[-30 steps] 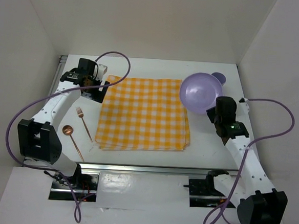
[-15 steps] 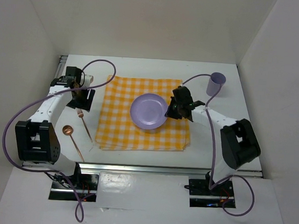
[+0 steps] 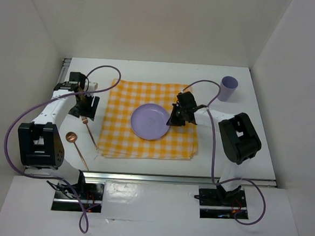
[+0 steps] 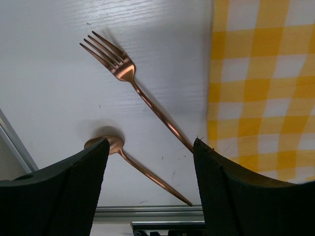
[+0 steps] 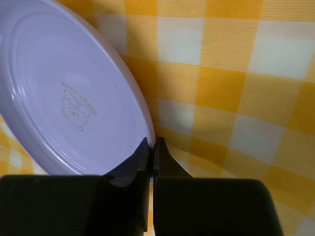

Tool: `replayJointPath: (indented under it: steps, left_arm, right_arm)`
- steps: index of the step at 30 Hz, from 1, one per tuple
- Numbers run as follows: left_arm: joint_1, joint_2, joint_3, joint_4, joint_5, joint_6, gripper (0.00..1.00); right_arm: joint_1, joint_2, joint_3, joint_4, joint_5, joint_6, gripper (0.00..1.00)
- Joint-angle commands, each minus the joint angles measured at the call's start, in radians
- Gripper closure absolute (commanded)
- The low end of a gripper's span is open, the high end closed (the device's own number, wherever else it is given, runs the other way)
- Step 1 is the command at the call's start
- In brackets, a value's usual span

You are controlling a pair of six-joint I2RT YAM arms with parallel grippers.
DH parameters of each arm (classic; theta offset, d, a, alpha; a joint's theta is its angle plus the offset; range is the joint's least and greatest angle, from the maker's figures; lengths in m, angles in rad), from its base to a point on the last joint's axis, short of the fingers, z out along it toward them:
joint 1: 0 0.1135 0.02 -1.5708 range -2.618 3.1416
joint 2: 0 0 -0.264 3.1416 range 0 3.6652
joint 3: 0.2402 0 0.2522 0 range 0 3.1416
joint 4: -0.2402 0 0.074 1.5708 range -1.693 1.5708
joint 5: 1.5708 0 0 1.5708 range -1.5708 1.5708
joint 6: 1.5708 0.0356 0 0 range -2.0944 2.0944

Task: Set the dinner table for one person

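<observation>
A purple plate (image 3: pixel 150 122) lies on the middle of the yellow-and-white checked cloth (image 3: pixel 126 97), which is spread on the white dinner table (image 3: pixel 220 149). My right gripper (image 3: pixel 172 120) is shut on the plate's right rim. In the right wrist view its jaws (image 5: pixel 152 147) pinch the rim of the plate (image 5: pixel 74 98) just over the cloth (image 5: pixel 236 73). My left gripper (image 3: pixel 85 112) is open and empty, hovering above a copper fork (image 3: pixel 89 130) left of the cloth. In the left wrist view the fork (image 4: pixel 142 98) and a copper spoon (image 4: pixel 142 169) lie between its open fingers (image 4: pixel 151 142).
The copper spoon (image 3: pixel 75 144) lies at the near left beside the fork. A purple cup (image 3: pixel 228 88) stands upright at the back right. Metal rails (image 3: pixel 158 177) edge the table, and white walls enclose it.
My right gripper carried the plate from the back right onto the middle of the cloth. My left gripper moved nearer, over the fork's tines.
</observation>
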Motion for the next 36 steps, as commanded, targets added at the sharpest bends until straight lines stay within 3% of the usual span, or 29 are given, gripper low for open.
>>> replayJointPath:
  steps: [1,11,17,21,26,36]
  left_arm:
    - [0.01,0.0,-0.015,0.003,0.007,0.019,0.24]
    - [0.03,0.061,-0.024,0.003,-0.003,0.028,0.24]
    - [0.03,0.141,-0.034,0.022,0.007,0.028,0.25]
    - [0.03,0.175,-0.043,0.022,-0.003,0.028,0.27]
    - [0.03,0.232,-0.043,0.031,0.007,0.028,0.28]
    - [0.039,0.319,-0.052,0.072,0.007,0.028,0.31]
  right_arm:
    - [0.005,0.004,0.028,0.076,-0.064,-0.025,1.0]
    - [0.005,-0.045,0.038,0.087,-0.088,-0.045,1.0]
    - [0.014,0.024,0.073,0.06,-0.098,-0.045,1.0]
    - [0.023,0.044,0.091,0.03,-0.088,-0.057,0.77]
    - [0.045,0.064,0.128,-0.01,-0.067,-0.077,0.57]
    - [0.045,-0.014,0.159,-0.088,-0.006,-0.111,0.44]
